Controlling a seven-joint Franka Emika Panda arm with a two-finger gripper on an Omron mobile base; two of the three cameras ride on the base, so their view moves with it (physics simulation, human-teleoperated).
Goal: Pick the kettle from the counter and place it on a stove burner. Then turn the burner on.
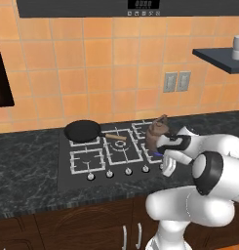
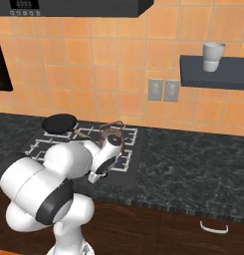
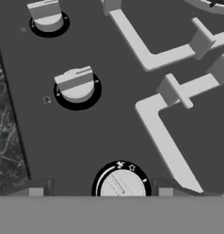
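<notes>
Matte clay kettle (image 1: 156, 132) — polished stone counter (image 1: 23, 166)

Brown kettle (image 1: 155, 133), black frying pan (image 1: 82, 130), dark marbled counter (image 1: 23, 168), orange wall tiles (image 1: 91, 58).

Kettle (image 1: 157, 133) on stove (image 1: 67, 168), right of pan (image 1: 83, 130).

Wall (image 1: 91, 63): orange square tiles with pale grout, evenly lit. Double outlet plate (image 1: 177, 81) set in the tiles, right of centre. Dark range hood (image 1: 116, 7) overhead, small display on its face. Dark floating shelf (image 2: 215, 72) at right carries a white cup (image 2: 213, 56). Dark wood cabinets (image 2: 183, 226) below, with pale curved handles. Dark-framed opening (image 1: 1, 73) at far left.
</notes>
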